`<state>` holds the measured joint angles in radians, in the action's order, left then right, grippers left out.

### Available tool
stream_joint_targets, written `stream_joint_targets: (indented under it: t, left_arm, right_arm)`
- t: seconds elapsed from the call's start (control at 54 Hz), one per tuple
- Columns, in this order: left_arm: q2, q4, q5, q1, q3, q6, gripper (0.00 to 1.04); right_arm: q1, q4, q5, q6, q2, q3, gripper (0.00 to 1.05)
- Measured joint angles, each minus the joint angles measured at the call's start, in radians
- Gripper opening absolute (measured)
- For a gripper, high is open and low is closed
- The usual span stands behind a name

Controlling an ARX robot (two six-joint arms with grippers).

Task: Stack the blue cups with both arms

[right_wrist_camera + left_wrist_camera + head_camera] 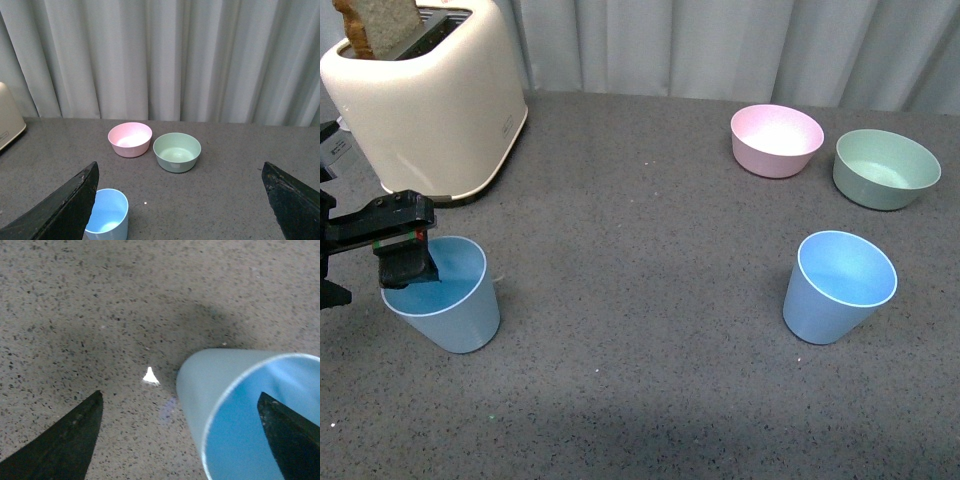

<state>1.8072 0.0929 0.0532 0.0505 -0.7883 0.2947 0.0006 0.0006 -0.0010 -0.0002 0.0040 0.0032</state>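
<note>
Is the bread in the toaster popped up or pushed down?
Popped up. The bread slice sticks up high above the slot of the cream toaster.

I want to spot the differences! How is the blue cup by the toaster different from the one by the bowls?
The left cup has the left gripper open astride its rim, one finger inside; the right cup stands free, untouched. The left cup sits before the toaster; the right cup sits nearer the pink bowl and green bowl. Both are light blue, upright and the same shape.
</note>
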Motion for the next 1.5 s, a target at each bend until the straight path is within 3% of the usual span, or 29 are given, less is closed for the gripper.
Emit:
stream_joint_targets:
  t: [0.426,0.519,0.722,1.019,1.5]
  left_arm:
    - [0.01,0.006,0.005,-0.002,-0.014,0.045,0.21]
    - [-0.014,0.008,0.011,0.007,-0.014,0.06,0.03]
    - [-0.048,0.007,0.002,0.066,-0.017,0.054,0.04]
    - [0.076,0.029,-0.076,0.308,-0.188,0.086,0.04]
    - [0.175,0.089,-0.101,0.41,-0.289,0.108,0.04]
  right_arm:
    - [0.0,0.0,0.0,0.0,0.0,0.0,0.95]
    - [0.0,0.0,0.0,0.0,0.0,0.0,0.95]
    - [0.0,0.0,0.0,0.0,0.0,0.0,0.95]
    - [0.0,0.0,0.0,0.0,0.0,0.0,0.95]
    - [0.0,0.0,0.0,0.0,0.0,0.0,0.95]
